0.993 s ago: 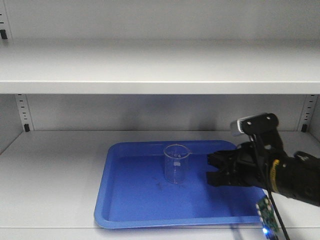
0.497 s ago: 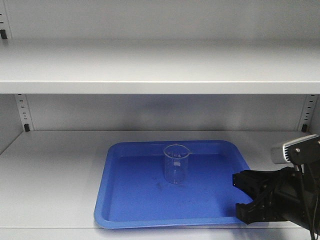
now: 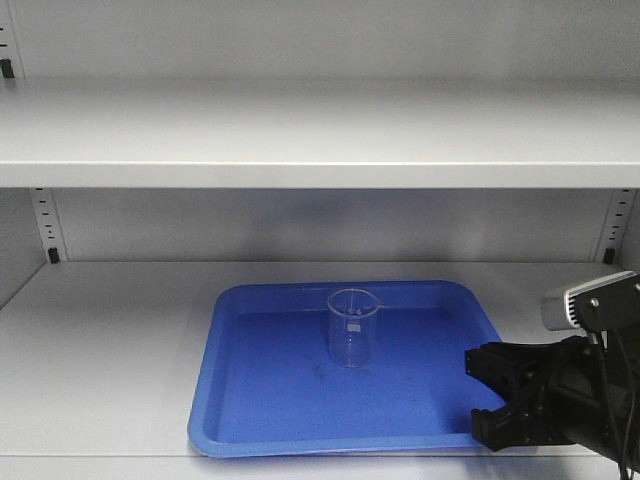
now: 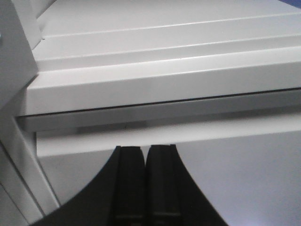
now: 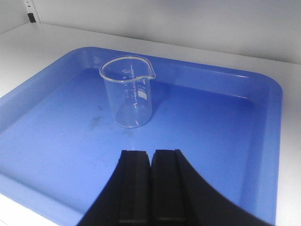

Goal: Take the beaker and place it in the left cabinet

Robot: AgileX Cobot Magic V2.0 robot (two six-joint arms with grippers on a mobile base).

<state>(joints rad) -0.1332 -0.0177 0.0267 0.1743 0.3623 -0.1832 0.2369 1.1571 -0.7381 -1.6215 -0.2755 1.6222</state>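
The clear glass beaker (image 3: 353, 328) stands upright and empty on the blue tray (image 3: 260, 400) on the lower shelf (image 3: 100, 340) of the left cabinet. My right gripper (image 3: 478, 392) hovers over the tray's front right corner, well to the right of the beaker and apart from it. In the right wrist view the beaker (image 5: 128, 94) sits ahead of the right gripper (image 5: 150, 151), whose fingers meet with nothing between them. My left gripper (image 4: 146, 148) is shut and empty, facing grey shelf edges.
The upper shelf (image 3: 300, 140) spans the cabinet above the tray. Slotted uprights with black clips (image 3: 52, 255) stand at the rear corners. The tray's raised rim (image 5: 275, 141) runs along its right side.
Since a second ago my right gripper has drawn back to the right, away from the beaker. Over the last half second it has barely moved. The beaker has stayed put.
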